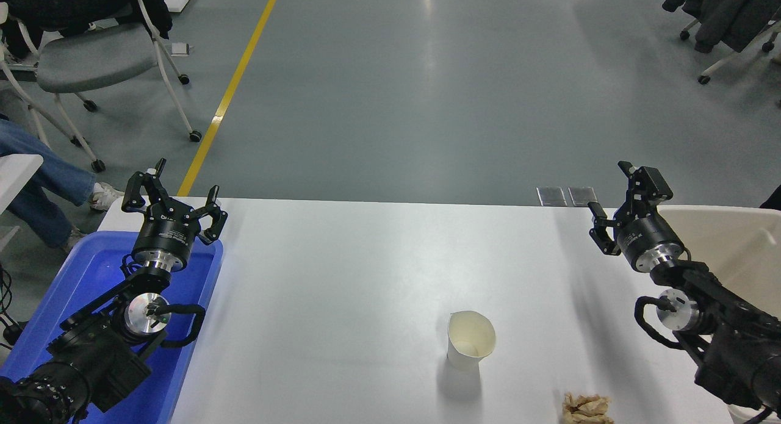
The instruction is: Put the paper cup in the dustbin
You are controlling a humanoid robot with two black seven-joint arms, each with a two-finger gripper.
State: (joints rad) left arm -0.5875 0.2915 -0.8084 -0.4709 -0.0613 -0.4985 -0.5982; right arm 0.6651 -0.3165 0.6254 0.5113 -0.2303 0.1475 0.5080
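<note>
The paper cup (470, 340) stands upright on the white table (341, 277), front centre-right, its rim squashed to a point. The cream-beige dustbin (729, 238) sits at the table's right edge, partly behind my right arm. My right gripper (610, 198) is open and empty, held high at the far right, well back and right of the cup and just left of the bin. My left gripper (174, 192) is open and empty, parked over the blue tray at the left.
A bright blue plastic tray (91, 271) lies at the table's left edge under the left arm. A crumpled tan paper wad (587, 407) lies at the front edge, right of the cup. A seated person's legs (43, 174) and chairs are beyond the table.
</note>
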